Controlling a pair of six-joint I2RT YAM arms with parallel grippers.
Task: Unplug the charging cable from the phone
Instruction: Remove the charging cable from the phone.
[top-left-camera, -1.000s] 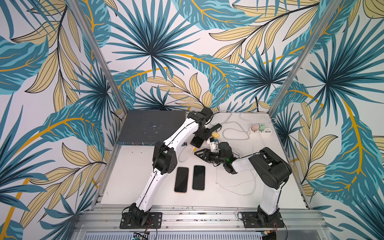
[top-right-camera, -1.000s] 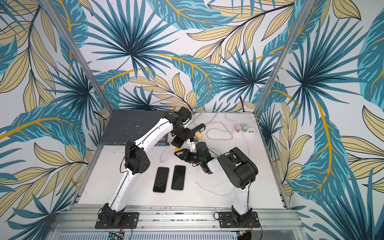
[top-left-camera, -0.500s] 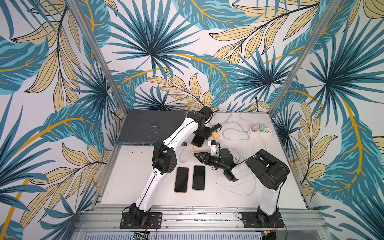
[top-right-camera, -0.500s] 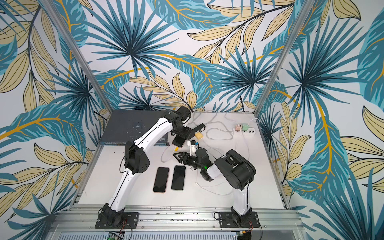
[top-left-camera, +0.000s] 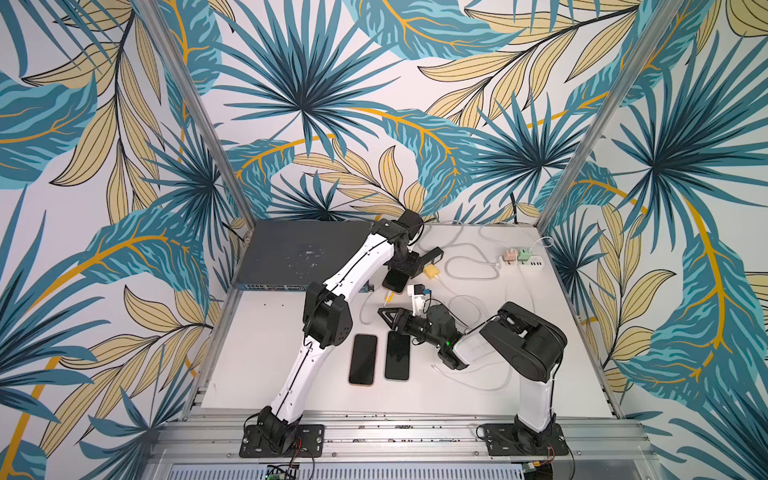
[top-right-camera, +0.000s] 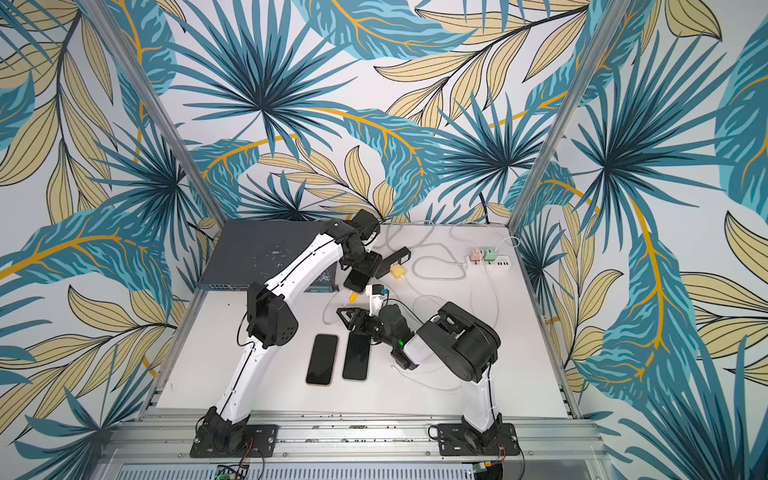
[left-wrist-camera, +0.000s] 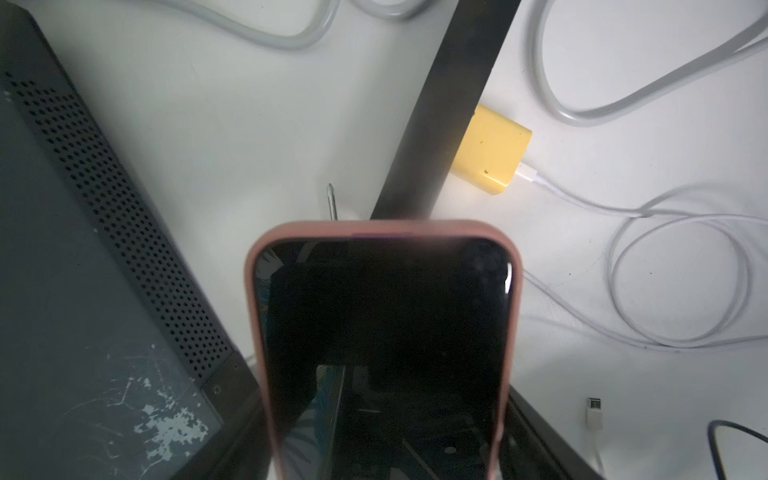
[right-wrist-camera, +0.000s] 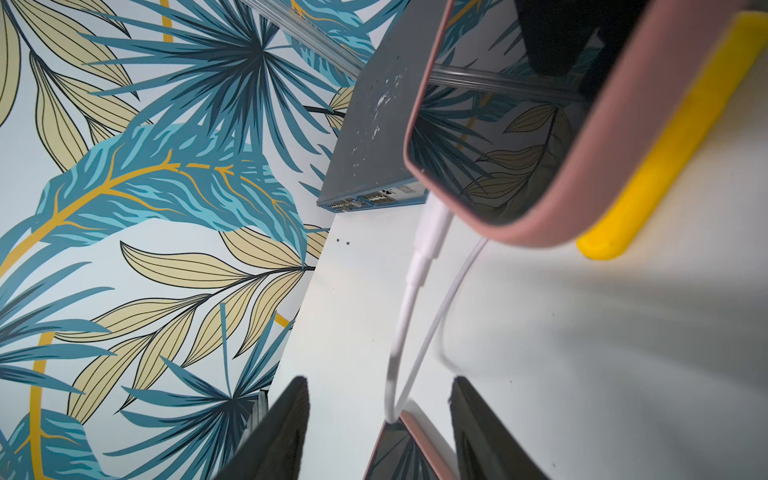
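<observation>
My left gripper is shut on the phone, a dark screen in a pink case, held above the back middle of the table; the phone fills the left wrist view. In the right wrist view the white plug of the charging cable sits in the end of the phone. The cable hangs down in a loop between the fingers of my right gripper, which is open and touches nothing. In both top views the right gripper lies low, just in front of the held phone.
Two more phones lie flat side by side in front of the right gripper. A grey switch box fills the back left. A yellow charger, a power strip and loose cables lie at the back right.
My right gripper has moved slightly left above the table, still in front of the held phone's lower end. The left arm and the phone have stayed still.
</observation>
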